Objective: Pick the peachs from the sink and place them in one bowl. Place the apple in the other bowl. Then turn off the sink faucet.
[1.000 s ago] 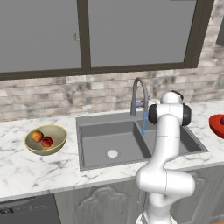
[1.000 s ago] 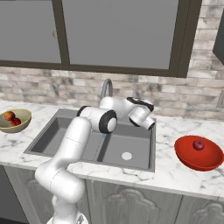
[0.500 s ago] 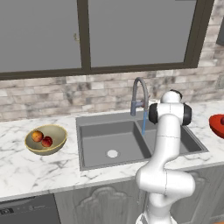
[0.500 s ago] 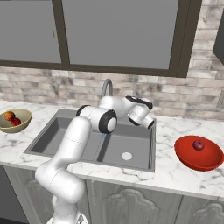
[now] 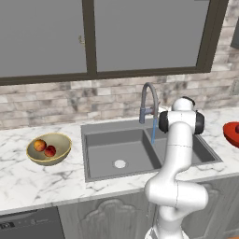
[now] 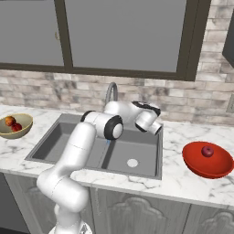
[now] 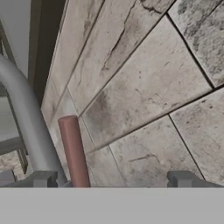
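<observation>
a simulated kitchen. two peaches [image 5: 45,148] lie in the tan bowl [image 5: 62,151] on the marble bench [image 5: 28,179], left of the grey double sink [image 5: 107,158]. the dark red apple [image 6: 208,151] sits in the red bowl [image 6: 196,163] on the right. water runs from the gooseneck faucet [image 5: 148,95], so shutting it off looks like the step in hand. the gripper [image 7: 111,181] reaches behind the sink, its fingers [image 7: 40,179] apart, empty, a reddish-brown lever [image 7: 73,151] rising just inside the left one. next, likely push that lever sideways. the brick wall [image 7: 148,87] stands close ahead, the faucet pipe just beside; little room.
</observation>
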You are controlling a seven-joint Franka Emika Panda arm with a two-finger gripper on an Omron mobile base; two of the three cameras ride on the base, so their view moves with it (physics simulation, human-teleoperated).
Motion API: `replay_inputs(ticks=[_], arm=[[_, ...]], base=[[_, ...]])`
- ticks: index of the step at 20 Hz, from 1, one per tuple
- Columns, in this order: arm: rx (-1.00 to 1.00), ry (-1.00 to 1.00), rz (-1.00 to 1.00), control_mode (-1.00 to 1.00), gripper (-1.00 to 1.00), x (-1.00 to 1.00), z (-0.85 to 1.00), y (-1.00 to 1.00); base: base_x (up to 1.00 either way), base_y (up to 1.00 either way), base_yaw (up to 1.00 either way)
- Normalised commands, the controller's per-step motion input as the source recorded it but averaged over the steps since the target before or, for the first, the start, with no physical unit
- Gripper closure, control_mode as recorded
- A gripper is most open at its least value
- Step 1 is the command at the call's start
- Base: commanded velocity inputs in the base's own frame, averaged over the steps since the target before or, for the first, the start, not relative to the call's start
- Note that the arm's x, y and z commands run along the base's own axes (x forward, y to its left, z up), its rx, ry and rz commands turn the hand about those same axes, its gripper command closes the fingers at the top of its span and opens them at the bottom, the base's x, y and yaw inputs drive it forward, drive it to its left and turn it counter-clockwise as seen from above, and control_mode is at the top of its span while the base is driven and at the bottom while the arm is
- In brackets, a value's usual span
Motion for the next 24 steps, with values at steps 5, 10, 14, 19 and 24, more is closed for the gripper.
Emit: replay_inputs(ticks=[5, 10, 14, 19, 24], arm=[[-0.23, -0.06, 0.09, -1.00, -1.00, 0.55, 1.00, 1.00], [-0.24, -0.12, 0.10, -1.00, -1.00, 0.66, 0.80, 1.00], [-0.15, -0.26, 0.14, -1.00, -1.00, 0.81, 0.67, 1.00], [-0.17, -0.25, 0.11, -1.00, -1.00, 0.87, 0.66, 1.00], [-0.25, -0.19, 0.06, -1.00, -1.00, 0.71, 0.48, 1.00]], base=[[0.00, 0.00, 0.00], [0.00, 0.00, 0.00], [0.00, 0.00, 0.00], [0.00, 0.00, 0.00], [0.00, 0.00, 0.00]])
